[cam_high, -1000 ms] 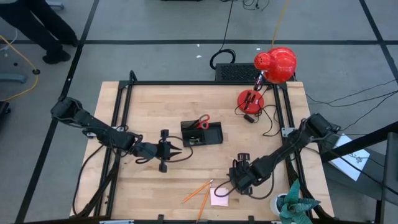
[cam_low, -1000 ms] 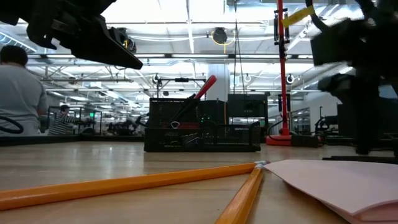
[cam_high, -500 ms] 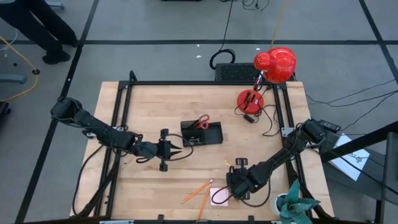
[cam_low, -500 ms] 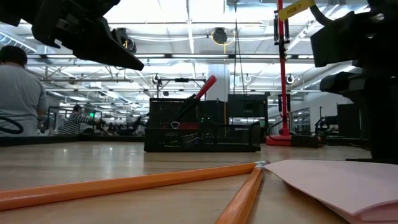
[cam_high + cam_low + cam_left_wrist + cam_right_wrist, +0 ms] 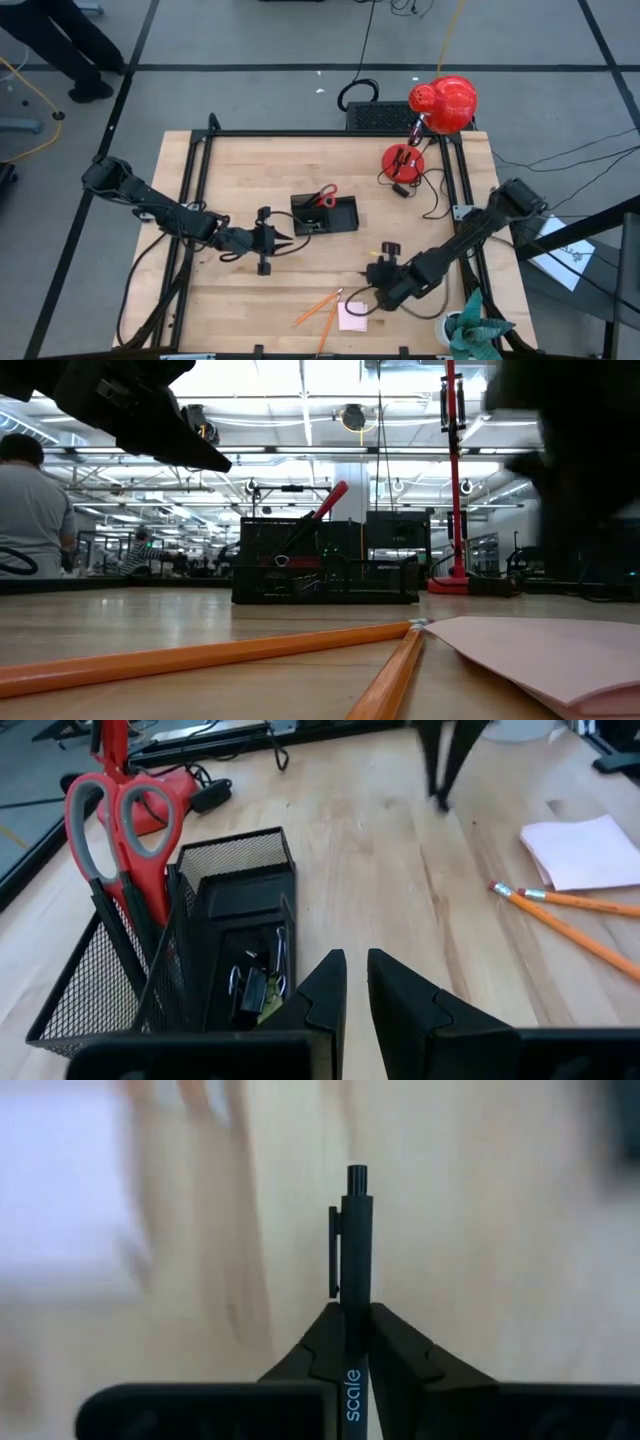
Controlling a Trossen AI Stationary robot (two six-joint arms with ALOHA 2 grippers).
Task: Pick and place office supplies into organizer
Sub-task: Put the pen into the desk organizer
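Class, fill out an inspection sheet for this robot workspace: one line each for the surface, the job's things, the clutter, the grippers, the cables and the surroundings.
Surface: wooden table, black frame around it.
Job's things: black organizer near the middle, red scissors upright in its taller section, clips in a low compartment; two orange pencils and pink sticky-note pad at the near edge.
Clutter: red lamp at the far right corner; green plant-like object.
Grippers: left gripper beside the organizer, nearly shut, empty; right gripper shut on a black pen.
Cables: black cables by the lamp base.
Surroundings: person standing in the room beyond.
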